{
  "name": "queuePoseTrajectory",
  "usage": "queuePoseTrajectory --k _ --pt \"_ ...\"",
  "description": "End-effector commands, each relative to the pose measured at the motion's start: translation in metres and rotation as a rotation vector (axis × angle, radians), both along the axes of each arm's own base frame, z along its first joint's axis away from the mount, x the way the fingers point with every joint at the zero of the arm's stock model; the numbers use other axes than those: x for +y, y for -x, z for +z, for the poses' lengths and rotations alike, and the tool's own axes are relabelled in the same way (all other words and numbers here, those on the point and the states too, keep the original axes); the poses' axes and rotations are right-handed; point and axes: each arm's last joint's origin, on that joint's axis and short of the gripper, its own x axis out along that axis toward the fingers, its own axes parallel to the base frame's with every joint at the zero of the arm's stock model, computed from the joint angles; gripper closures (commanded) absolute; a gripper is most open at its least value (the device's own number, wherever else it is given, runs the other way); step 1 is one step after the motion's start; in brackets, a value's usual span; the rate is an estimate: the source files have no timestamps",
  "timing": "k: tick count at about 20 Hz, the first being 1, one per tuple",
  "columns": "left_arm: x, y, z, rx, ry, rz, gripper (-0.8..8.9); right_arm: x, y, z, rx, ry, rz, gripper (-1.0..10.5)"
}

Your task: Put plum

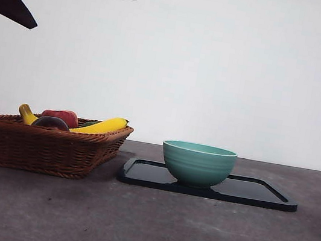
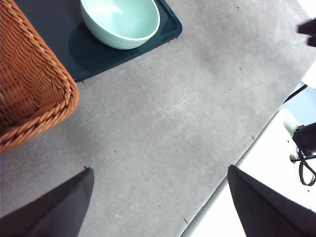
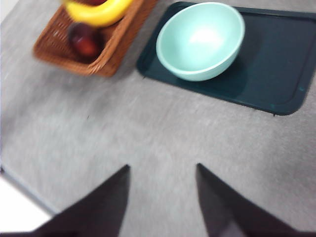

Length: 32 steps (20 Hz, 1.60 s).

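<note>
The plum (image 1: 51,122) lies in the wicker basket (image 1: 34,146) at the left, dark and glossy, half hidden behind the rim; the right wrist view shows the plum (image 3: 85,40) in a corner of the basket (image 3: 106,54). My left gripper (image 2: 160,168) hangs open over bare table beside the basket (image 2: 29,94), holding nothing. My right gripper (image 3: 162,166) is only part open, high above the table in front of the teal bowl (image 3: 200,39). In the front view both arms show only as black tips in the top corners.
A teal bowl (image 1: 197,163) stands on a dark tray (image 1: 264,197) right of the basket. A banana (image 1: 101,126) and a red fruit (image 1: 61,116) share the basket. The table's edge (image 2: 232,170) runs near the left gripper.
</note>
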Motion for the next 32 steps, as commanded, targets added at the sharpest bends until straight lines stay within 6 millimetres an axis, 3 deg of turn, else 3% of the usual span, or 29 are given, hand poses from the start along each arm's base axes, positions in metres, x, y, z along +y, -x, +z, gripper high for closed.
queuePoseTrajectory --k 1,9,12,16,23,28,32 --pt "-0.002 -0.001 0.007 -0.037 0.009 -0.021 3.77 0.008 -0.018 0.006 0.018 -0.035 -0.035 7.0" --pt "-0.002 -0.001 0.007 -0.039 0.009 -0.022 3.77 0.026 -0.129 0.000 0.133 0.044 -0.108 6.7" --pt "-0.002 -0.001 0.007 -0.039 0.009 -0.022 3.77 0.036 -0.169 -0.015 0.187 0.084 -0.103 6.7" --pt "-0.002 -0.001 0.007 -0.042 0.010 -0.023 3.77 0.047 -0.205 -0.045 0.240 0.129 -0.100 6.7" --pt "-0.002 -0.001 0.007 -0.045 0.009 -0.024 3.77 0.056 -0.230 -0.093 0.276 0.181 -0.122 7.3" --pt "-0.002 -0.001 0.007 -0.046 0.009 -0.024 3.77 0.058 -0.235 -0.096 0.246 0.174 -0.121 9.2" --pt "-0.002 -0.001 0.007 -0.044 0.009 -0.024 3.77 0.058 -0.237 -0.092 0.210 0.156 -0.127 9.4"
